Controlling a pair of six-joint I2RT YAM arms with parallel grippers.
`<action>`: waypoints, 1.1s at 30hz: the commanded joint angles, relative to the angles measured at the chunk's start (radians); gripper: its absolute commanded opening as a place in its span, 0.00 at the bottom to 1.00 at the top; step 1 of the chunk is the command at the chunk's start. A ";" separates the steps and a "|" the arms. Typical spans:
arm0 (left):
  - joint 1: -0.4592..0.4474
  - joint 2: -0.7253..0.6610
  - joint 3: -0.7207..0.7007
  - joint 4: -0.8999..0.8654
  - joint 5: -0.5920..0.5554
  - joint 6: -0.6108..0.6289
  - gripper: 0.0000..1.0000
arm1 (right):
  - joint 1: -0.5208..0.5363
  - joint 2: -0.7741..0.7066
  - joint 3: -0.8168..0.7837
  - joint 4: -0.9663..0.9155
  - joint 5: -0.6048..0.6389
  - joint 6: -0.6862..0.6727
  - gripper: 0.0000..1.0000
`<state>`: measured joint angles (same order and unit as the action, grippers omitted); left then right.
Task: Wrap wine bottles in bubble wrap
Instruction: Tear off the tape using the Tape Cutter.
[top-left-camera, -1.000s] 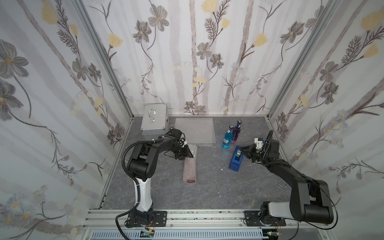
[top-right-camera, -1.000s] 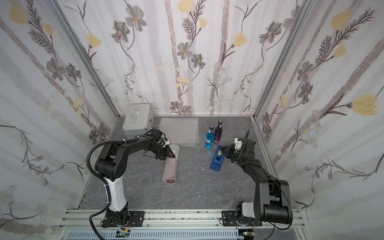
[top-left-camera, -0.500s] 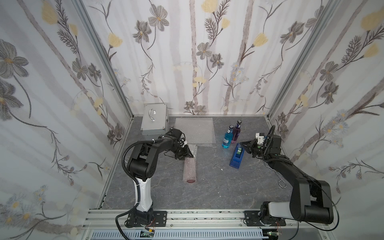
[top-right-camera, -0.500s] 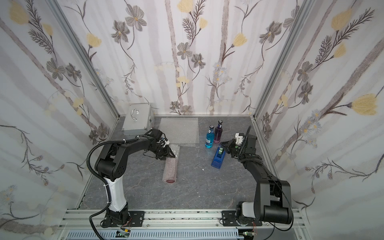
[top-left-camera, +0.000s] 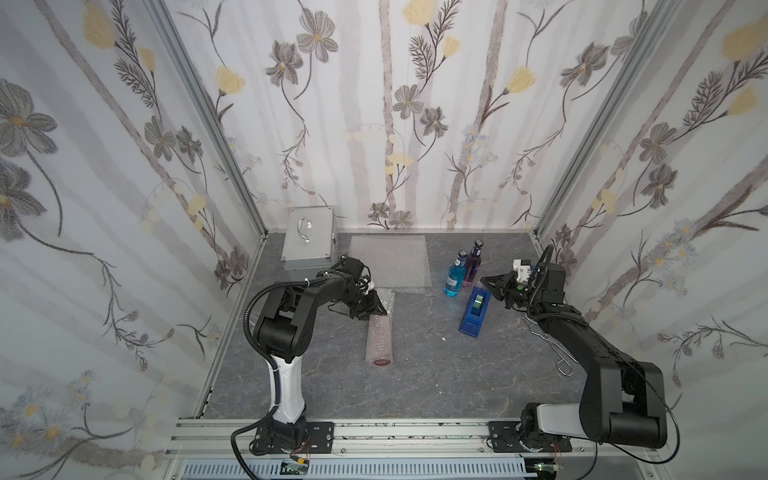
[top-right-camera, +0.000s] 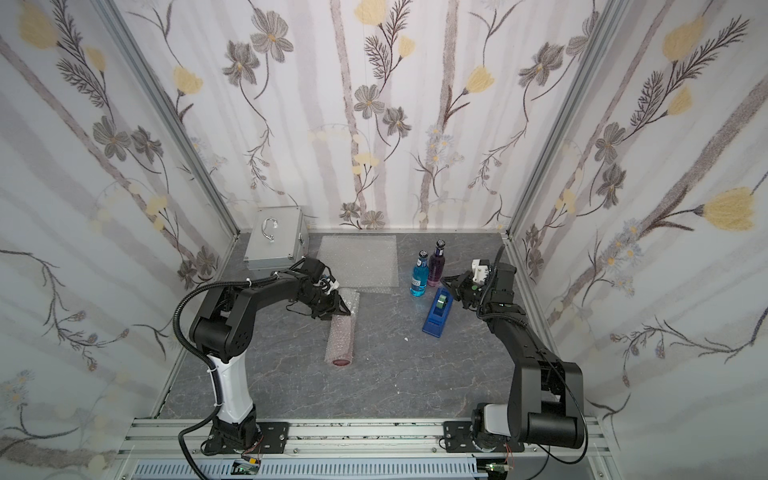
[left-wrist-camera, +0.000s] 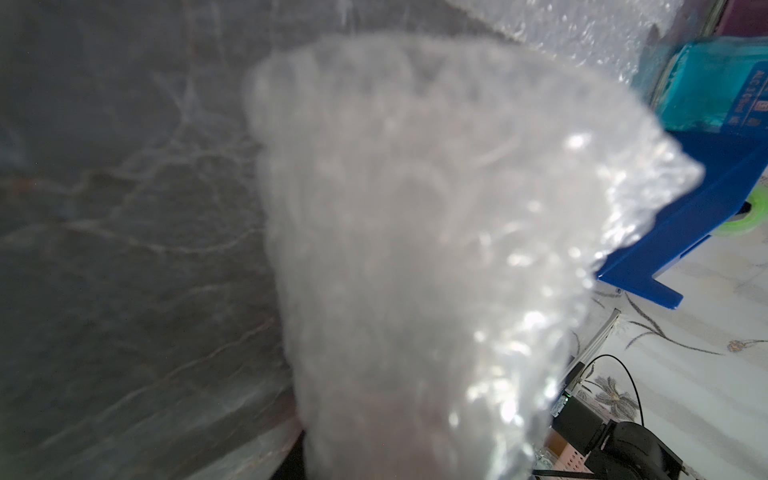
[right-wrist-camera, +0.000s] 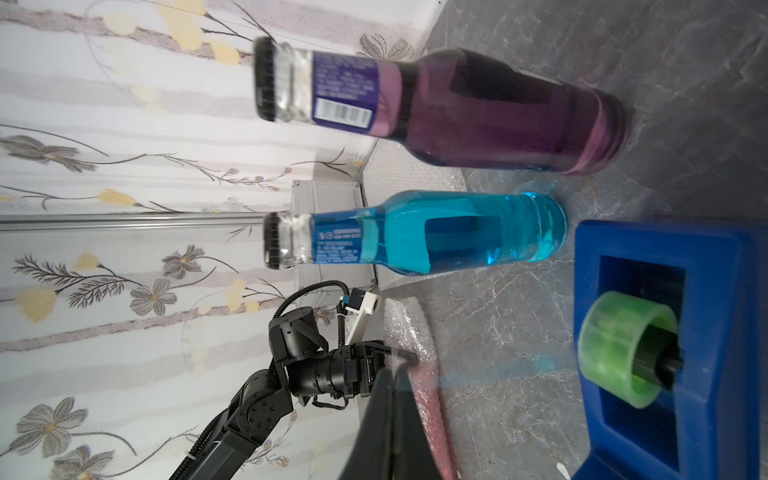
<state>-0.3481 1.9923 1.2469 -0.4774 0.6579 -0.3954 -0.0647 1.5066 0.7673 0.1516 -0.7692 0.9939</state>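
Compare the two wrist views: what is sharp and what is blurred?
Left wrist view: bubble wrap fills the frame, out of focus, glare specks along one edge. Right wrist view: blue bottle and purple bottle fairly sharp; tape roll soft.

We see two arms, mostly matte black. Left arm (top-left-camera: 282, 332): rounded black joint housings, glossy white tapered lower link (top-left-camera: 286, 386), black ribbed cable conduit (top-left-camera: 248, 316) running alongside. Right arm (top-left-camera: 582, 336): black links, light grey base link (top-left-camera: 557, 419), white blocky camera bracket (top-left-camera: 521, 266) at wrist. We note left gripper (top-left-camera: 375, 306) and right gripper (top-left-camera: 486, 281): black wedge-shaped fingers. Black base plates (top-left-camera: 322, 430), silver screws.
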 joint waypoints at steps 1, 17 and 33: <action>-0.003 0.001 -0.003 -0.044 -0.040 0.001 0.28 | 0.000 -0.008 0.020 0.040 -0.032 0.009 0.00; -0.003 0.004 -0.001 -0.043 -0.037 0.001 0.28 | 0.017 -0.146 -0.106 -0.024 -0.013 0.005 0.00; -0.008 0.006 0.000 -0.043 -0.037 0.001 0.28 | 0.121 -0.269 -0.322 -0.057 0.041 0.017 0.00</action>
<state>-0.3515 1.9923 1.2476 -0.4774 0.6552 -0.3954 0.0502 1.2510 0.4629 0.0814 -0.7528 1.0019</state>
